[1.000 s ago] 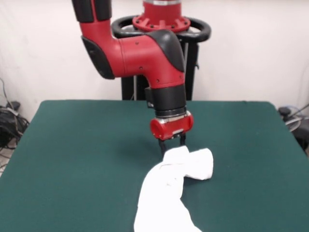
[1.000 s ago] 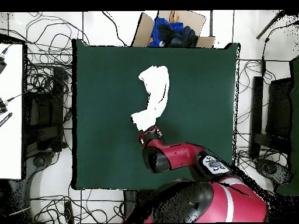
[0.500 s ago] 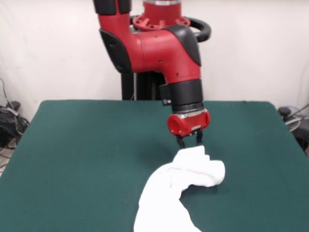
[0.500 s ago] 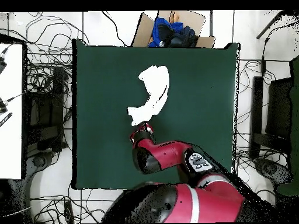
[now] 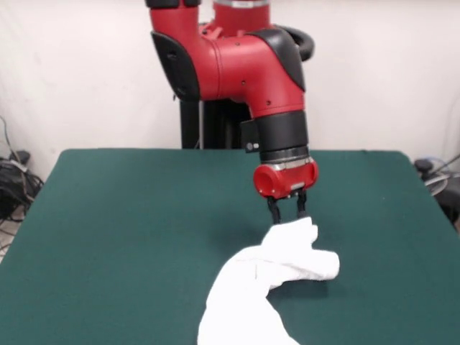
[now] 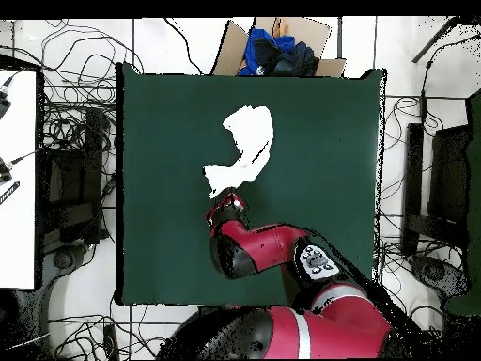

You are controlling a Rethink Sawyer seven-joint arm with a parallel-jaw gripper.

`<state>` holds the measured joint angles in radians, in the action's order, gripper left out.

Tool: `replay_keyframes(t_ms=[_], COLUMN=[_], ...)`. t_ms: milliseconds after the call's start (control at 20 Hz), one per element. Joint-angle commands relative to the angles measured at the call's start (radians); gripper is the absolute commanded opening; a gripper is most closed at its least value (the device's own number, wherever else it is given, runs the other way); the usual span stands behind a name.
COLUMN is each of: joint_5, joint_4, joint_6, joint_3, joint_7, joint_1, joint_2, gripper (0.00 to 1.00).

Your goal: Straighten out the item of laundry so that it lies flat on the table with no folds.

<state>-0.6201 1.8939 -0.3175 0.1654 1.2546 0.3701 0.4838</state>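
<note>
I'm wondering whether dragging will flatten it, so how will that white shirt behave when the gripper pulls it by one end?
Probably floppy: the white shirt lies bunched in soft rolls and peaks up at the open gripper. Likely light, since only the end at the gripper rises. On the green table it may trail as a twisted rope instead of spreading flat.

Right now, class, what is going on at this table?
The red and black robot arm has its gripper open at one end of a crumpled white shirt, by a raised peak of the cloth above the dark green table. The rest of the garment lies bunched in a curved, twisted strip reaching toward the table's edge nearest the front camera. It is far from flat, with thick folds along its length and no print showing.
</note>
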Motion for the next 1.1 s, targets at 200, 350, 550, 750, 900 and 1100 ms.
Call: replay_keyframes(t_ms=[200,350,550,750,900,1100], joint_5=[-0.019,-0.011,-0.008,-0.001,0.006,0.004], joint_4=[-0.041,-0.042,-0.039,-0.032,-0.023,-0.022], joint_6=[0.006,0.005,0.009,-0.027,-0.06,-0.083], joint_3=[-0.009,-0.018,-0.018,-0.027,-0.031,-0.012], joint_7=[0.15,0.152,0.154,0.162,0.171,0.181], joint_1=[-0.002,-0.008,-0.006,-0.01,-0.012,0.002], joint_2=[-0.003,0.003,0.012,0.023,0.038,0.038], gripper=[1.0,1.0,1.0,1.0,1.0,1.0])
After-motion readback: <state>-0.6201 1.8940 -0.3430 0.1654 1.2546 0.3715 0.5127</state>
